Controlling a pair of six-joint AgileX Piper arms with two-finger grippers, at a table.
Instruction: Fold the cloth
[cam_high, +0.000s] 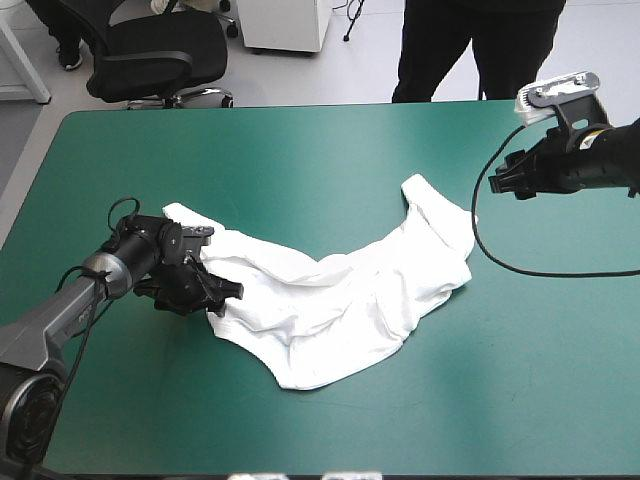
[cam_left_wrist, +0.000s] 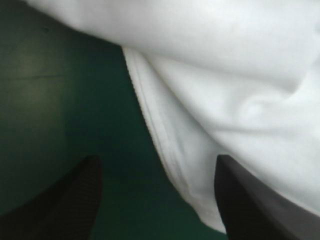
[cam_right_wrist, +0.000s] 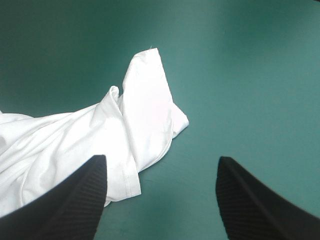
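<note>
Low at the table's left side, the left gripper (cam_high: 222, 291) points almost straight down over the teal-green cover (cam_high: 300, 150), its black fingers apart with a hemmed edge of the T-shirt (cam_high: 340, 300) running between them. The T-shirt lies crumpled in a curved band across the table's middle. The right gripper (cam_high: 503, 177) hangs above the right side, fingers spread, clear of the shirt's nearest end.

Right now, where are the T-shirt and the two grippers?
T-shirt (cam_high: 330, 305): high view, middle of the crumpled white cloth.
Left gripper (cam_left_wrist: 157, 159): left wrist view, midway between its open fingers.
Right gripper (cam_right_wrist: 162, 159): right wrist view, midway between its open fingers.
</note>
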